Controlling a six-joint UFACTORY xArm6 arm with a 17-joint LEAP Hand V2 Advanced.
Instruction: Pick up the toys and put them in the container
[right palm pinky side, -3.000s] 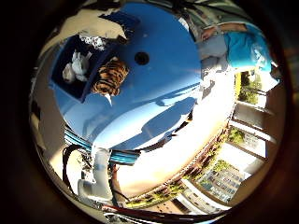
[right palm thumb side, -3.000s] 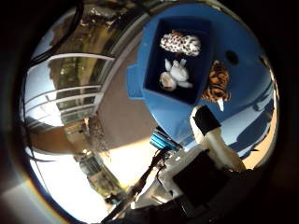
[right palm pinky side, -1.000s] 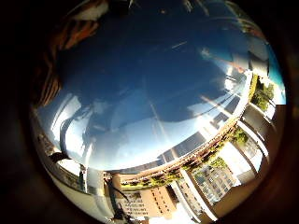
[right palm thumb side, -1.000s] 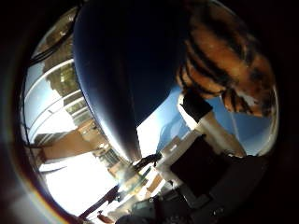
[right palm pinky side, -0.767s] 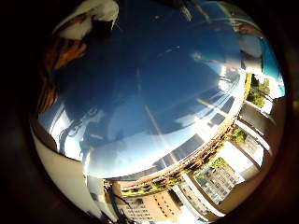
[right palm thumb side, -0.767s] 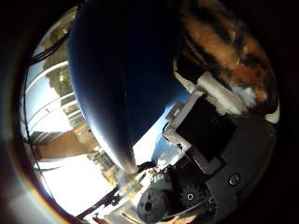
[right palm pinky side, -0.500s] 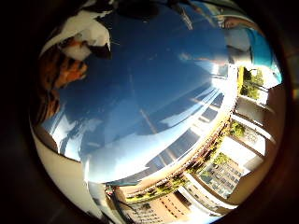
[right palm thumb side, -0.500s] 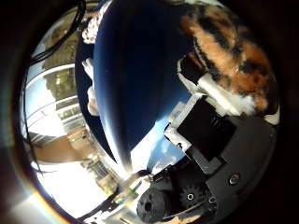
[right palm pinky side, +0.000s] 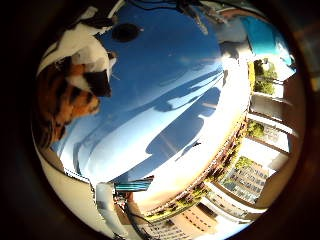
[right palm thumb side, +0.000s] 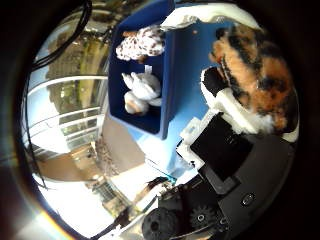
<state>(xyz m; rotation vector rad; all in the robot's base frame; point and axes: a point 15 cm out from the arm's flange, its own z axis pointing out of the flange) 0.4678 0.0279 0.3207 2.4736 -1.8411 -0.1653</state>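
A striped tiger toy (right palm thumb side: 255, 70) lies against my palm in the right thumb side palm view. My hand (right palm thumb side: 232, 150) is shut on it, with white and black fingers (right palm thumb side: 222, 105) curled at its side. It hangs above the blue table, beside the blue container (right palm thumb side: 170, 92). In the container lie a spotted toy (right palm thumb side: 140, 43) and a white toy (right palm thumb side: 140, 90). The right little finger side palm view shows the tiger toy (right palm pinky side: 58, 98) with fingers (right palm pinky side: 90, 52) round it, over the round blue table (right palm pinky side: 175, 95).
The blue table has a dark round hole (right palm pinky side: 125, 32) near the hand. Past the table's edge are railings and buildings (right palm pinky side: 245, 170). The arm's black and geared parts (right palm thumb side: 205, 215) fill one side of the right thumb side palm view.
The hand has closed on the tiger toy and risen from the table with it. The table looks farther off, and the container with its two toys has come back into view.
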